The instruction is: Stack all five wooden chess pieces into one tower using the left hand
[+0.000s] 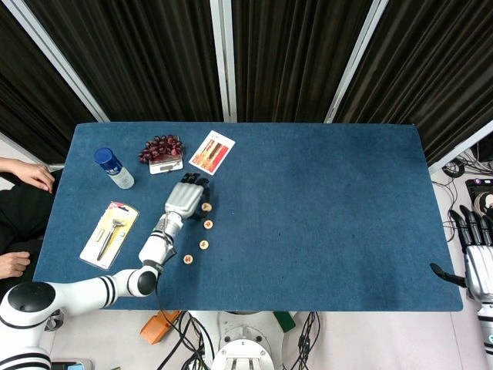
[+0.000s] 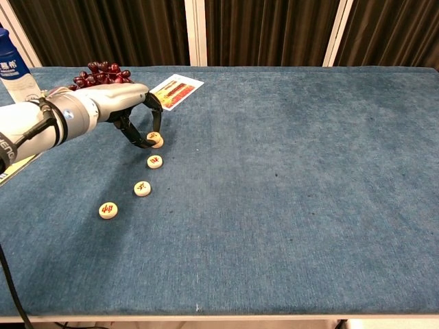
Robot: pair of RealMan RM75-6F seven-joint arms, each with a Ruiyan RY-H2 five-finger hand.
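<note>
While right hand (image 1: 476,258) idles off table's (image 2: 288,205) right edge, fingers loosely spread, holding nothing: three chess pieces lie singly in a line — nearest (image 2: 108,210), next (image 2: 142,188), third (image 2: 155,162). Beyond, left hand (image 2: 130,113) pinches fourth piece (image 2: 153,137) over fifth (image 2: 158,142). Farther: grapes (image 2: 101,72), card (image 2: 173,91), bottle (image 2: 12,68).

A blue-capped bottle (image 1: 112,167), grapes (image 1: 160,146), a card (image 1: 211,152) and a packaged tool (image 1: 109,234) lie on the left.

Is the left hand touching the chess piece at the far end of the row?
Touching. In the chest view the left hand pinches a chess piece between its fingertips, above another piece.
</note>
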